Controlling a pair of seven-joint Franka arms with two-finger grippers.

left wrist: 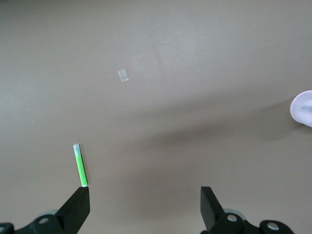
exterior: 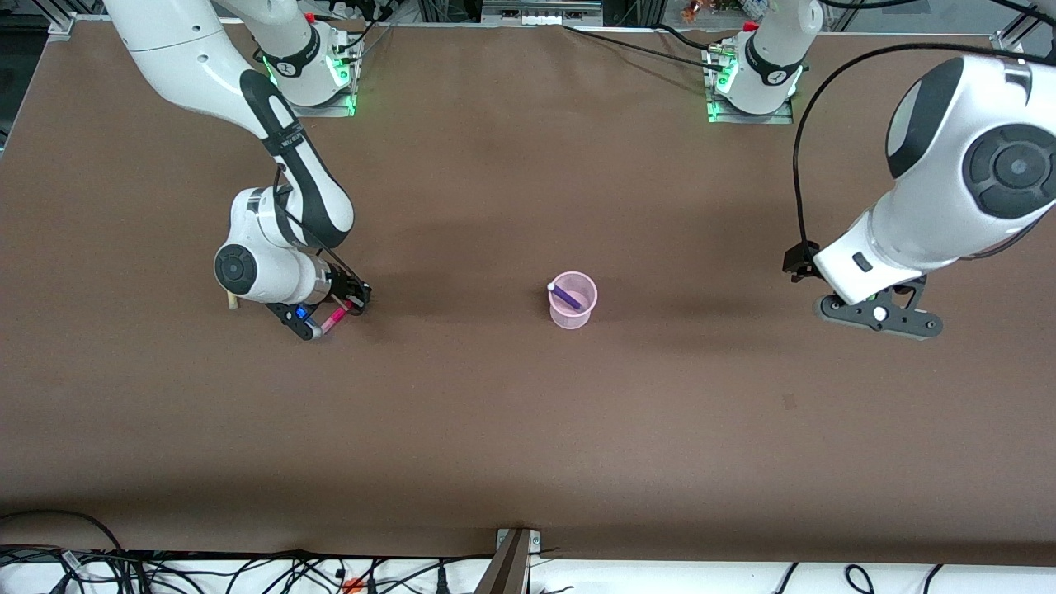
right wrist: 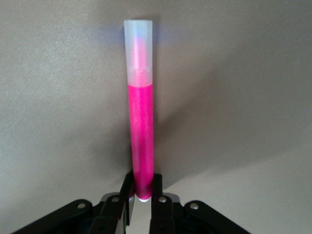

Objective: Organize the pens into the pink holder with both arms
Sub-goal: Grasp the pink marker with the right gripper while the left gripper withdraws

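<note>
**Pens and holder: 1 pen gripped, 1 in the cup, 2 lying loose**

Right gripper (exterior: 337, 318): low at the table (exterior: 528, 429), toward the right arm's end; fingers (right wrist: 127, 192) closed on the base end of the magenta-pink pen (right wrist: 140, 109); the pen runs straight out from between the fingertips, its pale cap at the end away from them; in the front view the pen (exterior: 334, 318) shows just at the fingertips, close to the table surface.

Left gripper (left wrist: 145, 200): up in the air over the left arm's end of the table, seen in the front view as well (exterior: 879, 318); fingers (left wrist: 78, 207) spread wide apart, holding nothing; the green pen (left wrist: 80, 165) lies flat on the table just ahead of 1 fingertip, outside the gap; a small clear scrap (left wrist: 124, 75) lies on the table farther out from the fingertips.

Pink holder (exterior: 572, 300): upright near the middle of the table, between the 2 grippers and well apart from both; its rim shows at the edge of the left wrist view (left wrist: 303, 108).

Purple-blue pen (exterior: 565, 294): inside the holder, leaning, pale tip at the rim.
</note>
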